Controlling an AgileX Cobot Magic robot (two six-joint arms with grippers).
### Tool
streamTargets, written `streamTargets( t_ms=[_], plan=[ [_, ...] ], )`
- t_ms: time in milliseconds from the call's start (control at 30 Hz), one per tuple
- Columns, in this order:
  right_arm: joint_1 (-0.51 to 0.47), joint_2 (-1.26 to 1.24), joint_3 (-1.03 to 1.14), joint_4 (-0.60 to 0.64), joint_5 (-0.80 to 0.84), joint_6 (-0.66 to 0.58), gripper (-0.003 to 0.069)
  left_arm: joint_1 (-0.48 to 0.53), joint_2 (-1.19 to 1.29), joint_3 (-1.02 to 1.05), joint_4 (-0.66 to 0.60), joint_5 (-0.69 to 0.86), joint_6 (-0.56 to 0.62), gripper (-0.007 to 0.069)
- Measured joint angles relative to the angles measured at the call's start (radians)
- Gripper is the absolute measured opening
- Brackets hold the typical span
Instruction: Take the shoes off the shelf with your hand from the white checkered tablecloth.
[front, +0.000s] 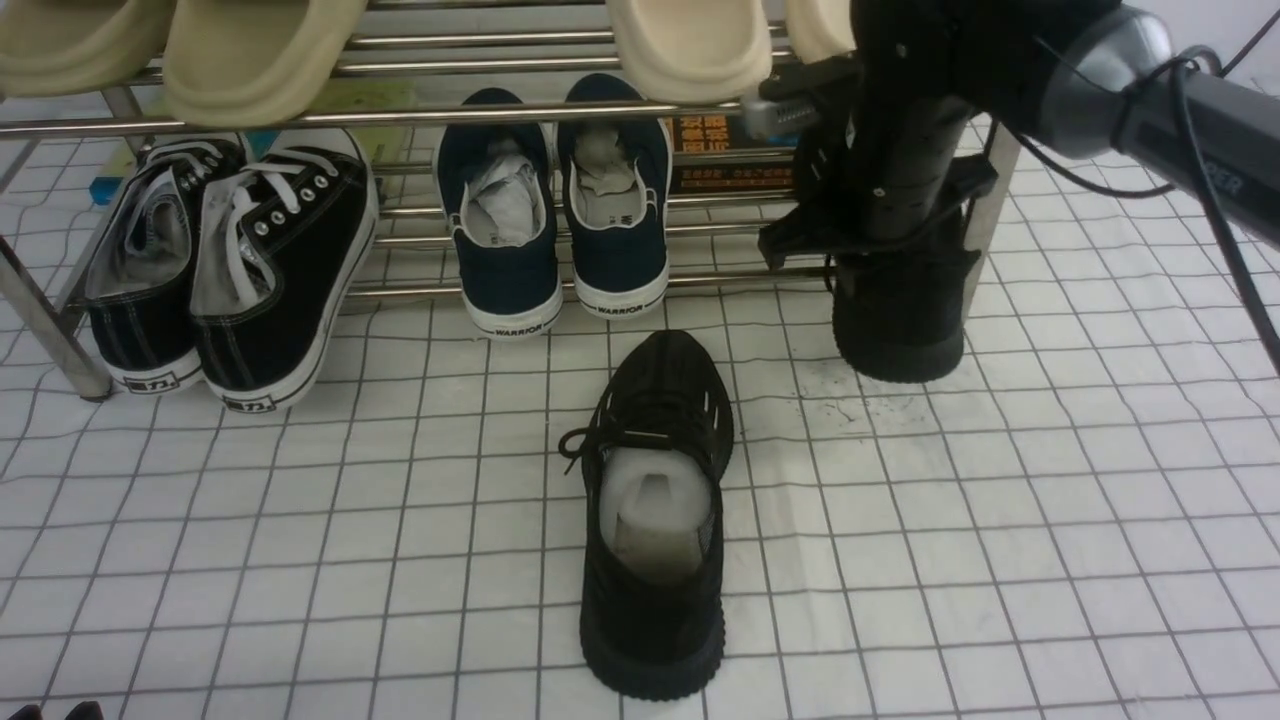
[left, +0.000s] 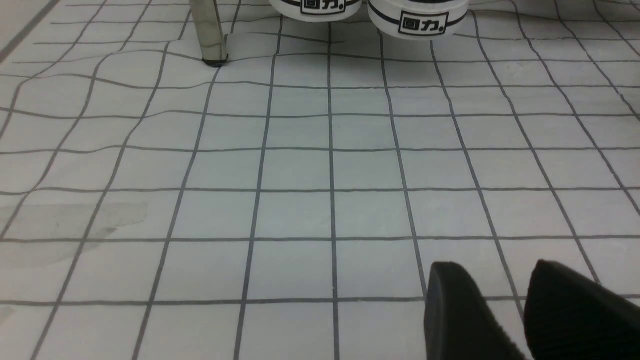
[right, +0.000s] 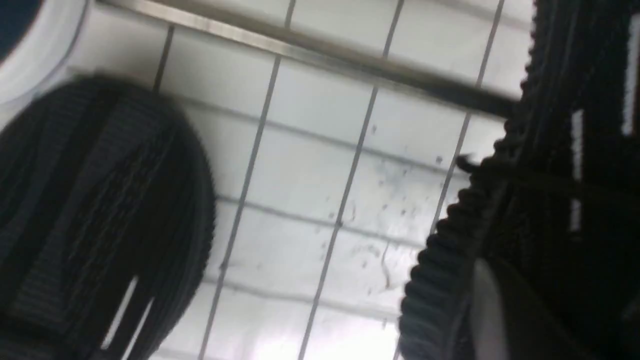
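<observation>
- A white checkered tablecloth (front: 430, 560) with a thin dark grid spreads beneath the scene, lightly rippled, with dark specks scattered near the rack's right end; a pale wall (front: 1190, 15) shows at the upper right.
- One chrome shelf (front: 540, 109) of thin horizontal bars stands at the far side of the cloth, two tiers in view, on upright legs.
- Two black knit sneakers make up the sought pair: one, the freestanding shoe (front: 655, 610), sits upright on the cloth, centered before the rack, toe toward the bars, pale stuffing inside.
- The other, the right-hand shoe (front: 898, 335), is at the rack's right end on the lower tier, its heel jutting toward the camera, much of it hidden behind the arm.
- The right claw (front: 872, 245) is pressed together at that shoe; whether it pinches the shoe is hidden.
- The left claw (left: 492, 280) stands apart from the footwear over the cloth, its tips parted, nothing between them.
- Four cream clogs (front: 265, 60) line the upper tier, two at left and two toward the right.
- Two black canvas sneakers (front: 285, 250) with white soles lean side by side at lower left.
- Two navy "WARRIOR" slip-ons (front: 620, 250) rest mid-tier, paper stuffed inside.
- One orange-and-black printed box (front: 735, 175) appears behind the bars.
</observation>
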Motion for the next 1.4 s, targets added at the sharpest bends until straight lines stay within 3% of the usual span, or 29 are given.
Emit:
streamTargets(
  t_ms=[200, 300, 500, 700, 1067, 1400],
  plan=[
    [0.040, -0.182, 0.061, 0.038, 0.041, -0.031, -0.0001, 0.000, 0.000, 0.000, 0.000, -0.001, 0.000, 0.0239],
    [0.077, -0.328, 0.161, 0.100, 0.053, -0.013, -0.0001, 0.000, 0.000, 0.000, 0.000, -0.001, 0.000, 0.0239],
    [0.192, -0.466, 0.422, 0.112, 0.049, 0.026, 0.0001, 0.000, 0.000, 0.000, 0.000, -0.001, 0.000, 0.0239],
    [0.272, -0.461, 0.560, 0.109, 0.007, 0.093, 0.0003, 0.000, 0.000, 0.000, 0.000, -0.001, 0.000, 0.0239],
    [0.280, -0.385, 0.576, -0.036, -0.116, 0.256, 0.0006, 0.000, 0.000, 0.000, 0.000, -0.001, 0.000, 0.0239],
    [0.281, -0.261, 0.576, 0.016, -0.181, 0.333, 0.0018, 0.000, 0.000, 0.000, 0.000, -0.001, 0.000, 0.0239]
  ],
)
